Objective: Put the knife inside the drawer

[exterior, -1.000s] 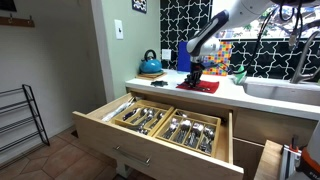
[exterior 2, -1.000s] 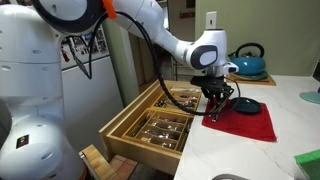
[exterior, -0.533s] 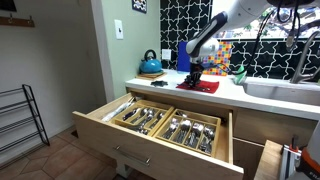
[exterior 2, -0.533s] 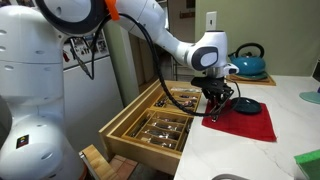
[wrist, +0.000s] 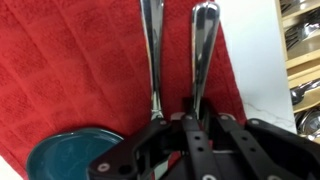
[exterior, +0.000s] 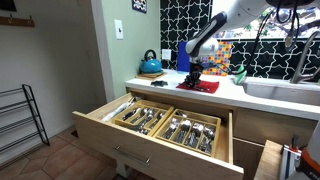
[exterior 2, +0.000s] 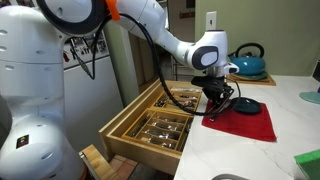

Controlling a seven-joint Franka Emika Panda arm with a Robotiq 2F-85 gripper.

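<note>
In the wrist view two silver utensils lie side by side on a red cloth (wrist: pixel 80 60). The right one, the knife (wrist: pixel 203 50), runs between the fingers of my gripper (wrist: pixel 195 118), which look shut on it; the left utensil (wrist: pixel 152 50) lies free. In both exterior views the gripper (exterior: pixel 196 72) (exterior 2: pixel 215 103) is down at the cloth (exterior 2: pixel 250 122) on the counter. The wide light-wood drawer (exterior: pixel 150 150) (exterior 2: pixel 130 135) stands pulled open below the counter, with divider trays of silver cutlery.
A teal plate (wrist: pixel 70 150) lies on the cloth beside the gripper. A teal kettle (exterior: pixel 151 65) (exterior 2: pixel 248 62) stands at the back of the counter. A sink (exterior: pixel 285 90) is at one end. The counter edge lies between cloth and drawer.
</note>
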